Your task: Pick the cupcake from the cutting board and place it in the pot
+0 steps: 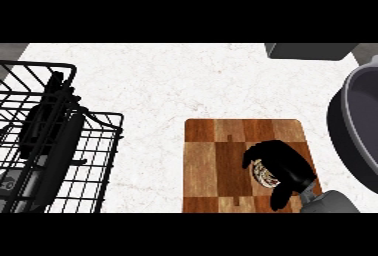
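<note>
**Right hand clasped on cupcake at cutting board**

The counter (162, 80) has a white, lightly veined top. A wooden cutting board (214, 165), made of light and dark checker blocks, lies near the counter's front edge, toward the right side.

The right hand (284, 160) enters from the lower right, with the grey forearm (332, 202) showing at the front edge. The hand rests over the right half of the cutting board. Its fingers and thumb are curled round the cupcake (260, 172), which is largely hidden; only a pale patterned strip of it shows between the fingers and the thumb. The cupcake is therefore located on or just above the right half of the board. Whether it is touching the board surface cannot be determined.

The pot (362, 125), dark grey with a lighter rim, stands at the counter's right edge, just beside the cutting board. It is partly cut off by the view.

A black wire rack (74, 165) occupies the counter's left edge. The dark shape seen through its wires is the left hand.

The left hand is in view at the left, seen through the wire rack.
</note>
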Controlling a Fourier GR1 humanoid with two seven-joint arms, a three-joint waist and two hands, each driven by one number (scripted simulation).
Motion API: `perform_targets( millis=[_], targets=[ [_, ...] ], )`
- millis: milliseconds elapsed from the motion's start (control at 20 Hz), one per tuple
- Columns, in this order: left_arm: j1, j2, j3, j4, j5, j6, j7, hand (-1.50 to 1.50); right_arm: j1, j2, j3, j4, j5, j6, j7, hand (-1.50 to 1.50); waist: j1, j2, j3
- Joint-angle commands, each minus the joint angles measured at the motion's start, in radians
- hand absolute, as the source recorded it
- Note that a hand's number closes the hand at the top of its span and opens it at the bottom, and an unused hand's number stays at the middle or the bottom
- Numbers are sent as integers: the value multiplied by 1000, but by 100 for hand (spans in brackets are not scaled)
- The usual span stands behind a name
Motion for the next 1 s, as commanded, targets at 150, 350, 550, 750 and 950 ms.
perform_targets(
  millis=[150,350,550,750,950],
  targets=[
    [-74,-58,-16,-29,1,18,8,0,19,65,50,22,71,-82,-27,150,-19,-5,34],
    [0,-58,-28,-83,-21,6,-23,0,20,65,7,-22,92,-122,4,150,-14,-10,34],
    [-45,-39,-5,-93,-9,5,23,0,77,153,164,-124,247,-127,161,150,-21,-14,33],
    [-22,-53,-2,-84,-9,1,1,0,169,251,369,-246,401,-98,310,150,-27,-21,32],
    [-5,-46,12,-60,-16,-12,-29,0,270,257,414,-414,472,-106,430,150,-38,-18,32]
  ],
)
